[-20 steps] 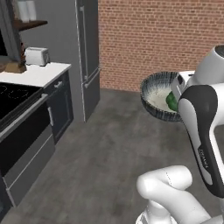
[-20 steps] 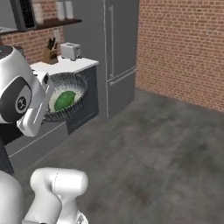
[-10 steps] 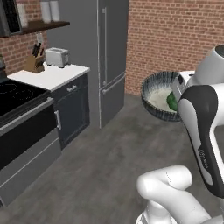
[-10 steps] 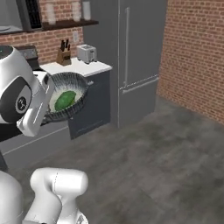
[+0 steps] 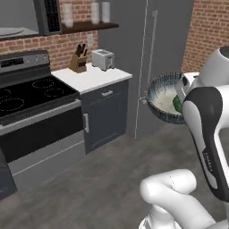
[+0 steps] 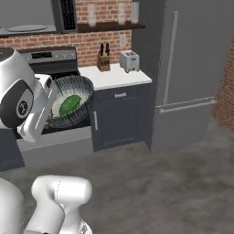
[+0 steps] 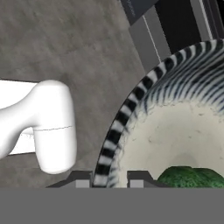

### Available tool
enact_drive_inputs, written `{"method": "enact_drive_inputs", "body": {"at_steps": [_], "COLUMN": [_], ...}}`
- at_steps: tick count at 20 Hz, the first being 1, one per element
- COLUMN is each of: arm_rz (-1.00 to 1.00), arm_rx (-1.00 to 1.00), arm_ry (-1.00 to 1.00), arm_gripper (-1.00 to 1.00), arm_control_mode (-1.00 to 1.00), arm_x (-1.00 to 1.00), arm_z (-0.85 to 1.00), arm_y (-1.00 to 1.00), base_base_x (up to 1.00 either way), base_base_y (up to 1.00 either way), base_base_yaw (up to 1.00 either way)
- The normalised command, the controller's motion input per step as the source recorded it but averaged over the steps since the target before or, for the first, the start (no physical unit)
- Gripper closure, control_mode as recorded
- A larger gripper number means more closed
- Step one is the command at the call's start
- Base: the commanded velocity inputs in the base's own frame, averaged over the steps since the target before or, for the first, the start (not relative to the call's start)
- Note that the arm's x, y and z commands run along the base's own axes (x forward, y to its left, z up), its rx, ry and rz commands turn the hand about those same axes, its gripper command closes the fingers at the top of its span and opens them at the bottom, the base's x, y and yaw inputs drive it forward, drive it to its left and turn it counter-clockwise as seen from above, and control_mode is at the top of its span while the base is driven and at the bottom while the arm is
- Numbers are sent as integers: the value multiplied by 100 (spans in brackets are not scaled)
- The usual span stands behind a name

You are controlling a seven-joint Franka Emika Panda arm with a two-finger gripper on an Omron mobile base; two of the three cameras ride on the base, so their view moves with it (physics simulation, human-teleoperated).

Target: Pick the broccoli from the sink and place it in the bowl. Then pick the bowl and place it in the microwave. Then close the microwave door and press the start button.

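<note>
Broccoli [image 6: 69, 104]: it sits inside the bowl, so I count the first job as done.
Bowl [image 6: 73, 108]: I have it up in the air, well above the floor, in front of the stove [image 5: 31, 96]. It is tilted toward the arm, and the green lump lies low in it.
Gripper [image 7: 110, 180]: my two fingers pinch the striped rim of the bowl, one tip outside the wall and one inside (clamped on it, not just near it).
Microwave [image 5: 27, 19]: it is up high over the stove, and the door by it looks swung open. The bowl is not in it yet.
Left to do: put the bowl on the round plate inside, shut the door, push start.
My guess: I am about halfway, in the carrying part.
Watch out: the bowl leans, so the broccoli could roll out.
</note>
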Motion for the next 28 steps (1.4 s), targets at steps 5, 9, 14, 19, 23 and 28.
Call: {"method": "enact_drive_inputs", "body": {"at_steps": [5, 9, 14, 19, 23, 28], "arm_rz": [0, 0, 0, 0, 0, 0], "arm_rx": [0, 0, 0, 0, 0, 0], "arm_ry": [0, 0, 0, 0, 0, 0], "arm_gripper": [100, 100, 100, 100, 100, 100], "arm_control_mode": [100, 100, 100, 100, 100, 100], "arm_x": [0, 0, 0, 0, 0, 0], "arm_z": [0, 0, 0, 0, 0, 0], "arm_y": [0, 0, 0, 0, 0, 0], "base_base_x": [28, 18, 39, 78, 92, 81], "base_base_y": [-80, -69, -60, -48, -27, -10], "base_base_yaw": [69, 74, 75, 48, 31, 26]}}
